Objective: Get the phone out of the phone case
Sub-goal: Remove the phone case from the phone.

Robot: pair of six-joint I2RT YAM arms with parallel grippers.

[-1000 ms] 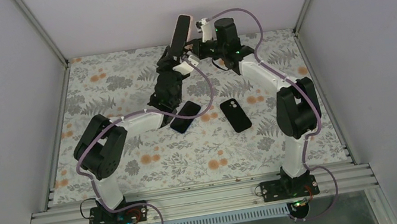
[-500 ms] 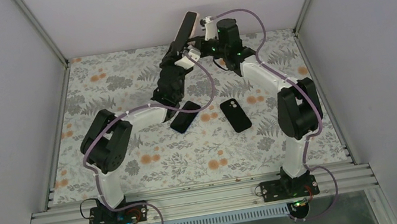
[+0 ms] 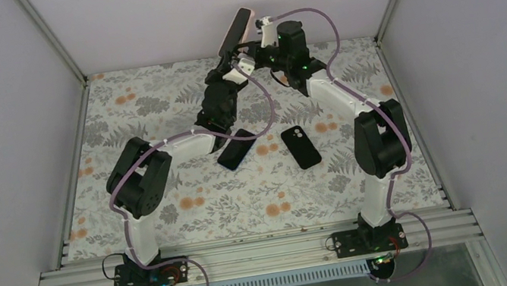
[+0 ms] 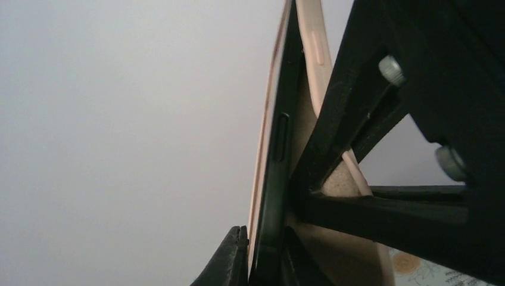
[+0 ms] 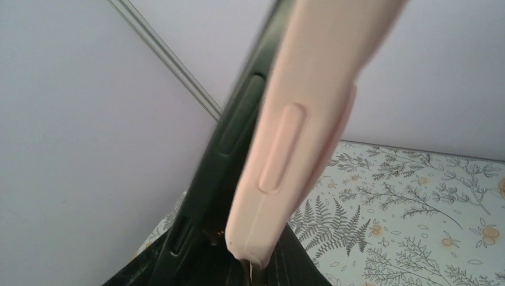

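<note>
The black phone (image 3: 234, 31) is held tilted in the air over the back of the table, with the salmon-pink phone case (image 3: 252, 20) on its right side. My left gripper (image 3: 231, 60) is shut on the lower end of the phone. My right gripper (image 3: 259, 34) is shut on the edge of the case. In the left wrist view the phone's dark side (image 4: 277, 149) stands between my fingers (image 4: 233, 262), and the case (image 4: 311, 42) bends away from it. In the right wrist view the case (image 5: 292, 137) has parted from the phone (image 5: 229, 143) at its lower end, above my gripper (image 5: 256, 275).
Two black slabs lie on the floral table mat, one near the middle (image 3: 237, 149) and one to its right (image 3: 301, 147). The grey back wall (image 3: 160, 12) is close behind the raised phone. Metal frame posts (image 3: 51, 37) stand at the corners.
Both grippers have carried the phone and case a little up and towards the back. The left forearm has stretched further towards the back.
</note>
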